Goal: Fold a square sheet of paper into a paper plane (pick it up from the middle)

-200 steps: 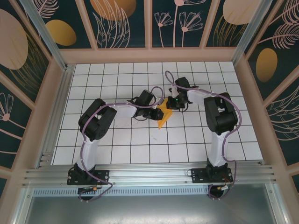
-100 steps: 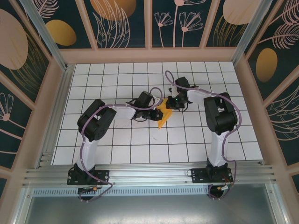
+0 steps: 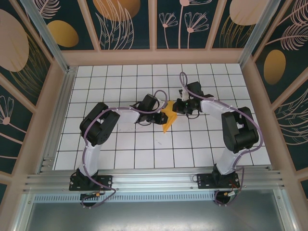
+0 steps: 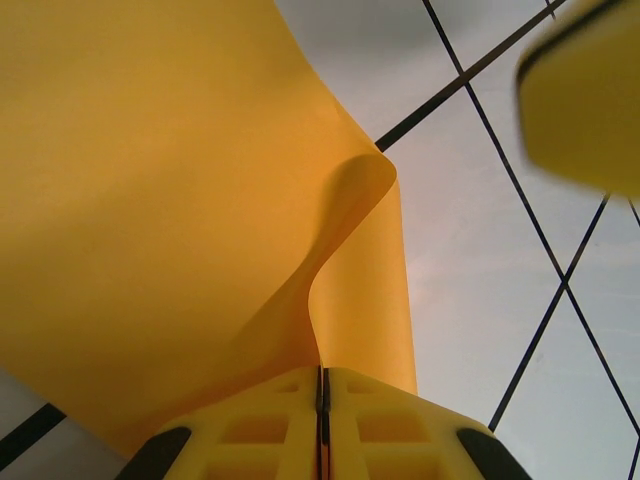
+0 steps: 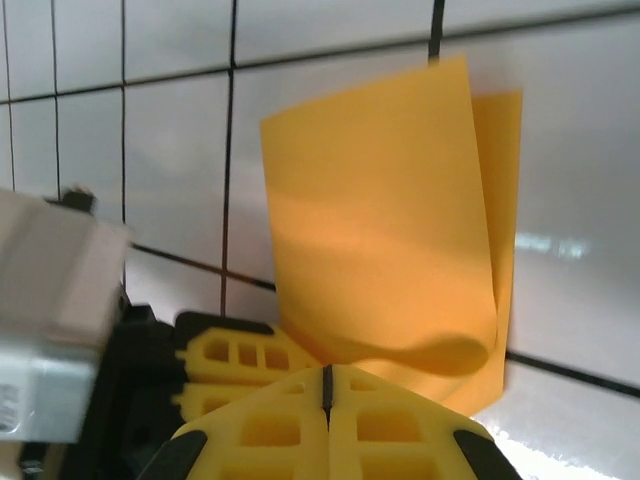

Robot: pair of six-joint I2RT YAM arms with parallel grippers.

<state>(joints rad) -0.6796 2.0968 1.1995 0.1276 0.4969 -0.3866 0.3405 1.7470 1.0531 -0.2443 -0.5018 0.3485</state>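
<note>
**Change since one second earlier, overhead view.** The right arm (image 3: 238, 132) now has its elbow further toward the lower right of the frame, and its forearm slants up to the centre at a steeper angle. The left arm (image 3: 98, 127) is almost unchanged. The orange paper (image 3: 168, 118) stays just above the middle of the frame, over the white gridded table (image 3: 96, 144). It sits between the left claw (image 3: 162, 117) and the right claw (image 3: 176, 108).

**What each view adds.**
- **Overhead view:** both arms run from their bases at the bottom edge up to the paper, but the fingertips are too small to read.
- **Left wrist view:** at the bottom edge the left claw's yellow fingers (image 4: 270, 430) are pressed together, and the paper runs into their seam, so it is pinched. Beyond them the paper rises in a curled fold across the upper left. A blurred yellow finger (image 4: 585, 100) sits at the upper right.
- **Right wrist view:** the right claw's fingers (image 5: 390, 430) are pressed together at the bottom edge. The paper's curled lower edge lies at their tips, but whether it is caught there cannot be told. Further off, the paper stands doubled, with two layers showing at its right edge. The left claw's finger (image 5: 235, 355) shows at the lower left.

**Count.** Two arms, two claws, one sheet of paper.
</note>
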